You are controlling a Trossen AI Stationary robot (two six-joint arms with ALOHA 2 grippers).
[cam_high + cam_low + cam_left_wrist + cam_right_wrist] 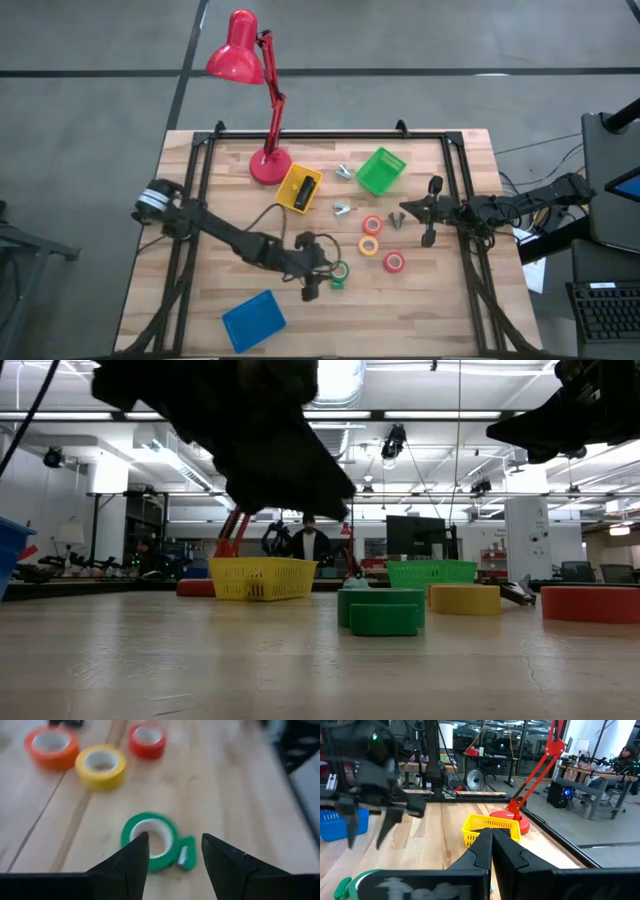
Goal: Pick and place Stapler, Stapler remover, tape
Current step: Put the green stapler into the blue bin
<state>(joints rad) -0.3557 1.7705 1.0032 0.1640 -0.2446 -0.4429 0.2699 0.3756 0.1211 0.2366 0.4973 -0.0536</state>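
The green tape roll (340, 272) lies flat on the table with a short loose tail (186, 858). My left gripper (175, 841) hovers open above it, one finger over the roll's core and one beyond its rim. In the low view it hangs clear of the roll (380, 608). The orange (372, 224), yellow (369, 245) and red (394, 262) rolls lie flat farther right. The black stapler (305, 190) lies in the yellow basket (292, 198). My right gripper (492, 839) is shut and raised at the table's right (403, 214).
A red desk lamp (268, 165) stands at the far edge. A green basket (381, 170) sits far right of centre and a blue basket (253, 320) lies near left. Small silvery claws (343, 172) (341, 209) lie on the wood. People show in the room behind.
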